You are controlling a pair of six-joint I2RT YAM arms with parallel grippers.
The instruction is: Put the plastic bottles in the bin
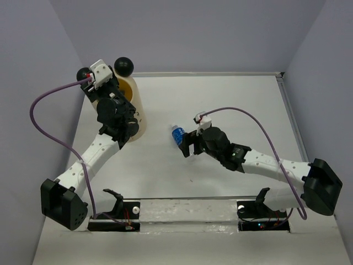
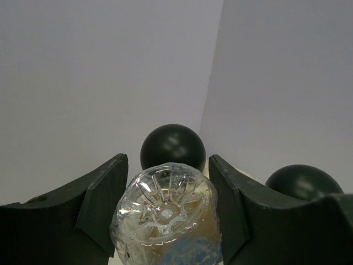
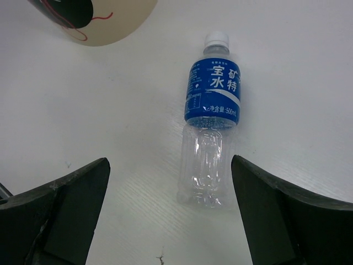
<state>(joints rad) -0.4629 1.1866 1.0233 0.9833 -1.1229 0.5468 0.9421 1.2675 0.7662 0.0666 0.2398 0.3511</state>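
Observation:
My left gripper (image 2: 168, 193) is shut on a clear plastic bottle (image 2: 165, 212); its ribbed base faces the camera and a bit of blue label shows below. In the top view this gripper (image 1: 95, 83) hangs over the far left rim of the cream-yellow bin (image 1: 132, 88). A second clear bottle (image 3: 212, 99) with a blue label and white cap lies flat on the table, cap pointing away. My right gripper (image 3: 170, 163) is open just above it, its fingers on either side of the bottle's base end without touching. The top view shows that bottle (image 1: 177, 132) in front of the right gripper (image 1: 185, 141).
Two black ball ears (image 2: 172, 144) (image 2: 303, 182) stand on the bin's rim right behind the held bottle. The bin's side (image 3: 110, 27) lies to the far left of the lying bottle. Grey walls close the table at the back and both sides.

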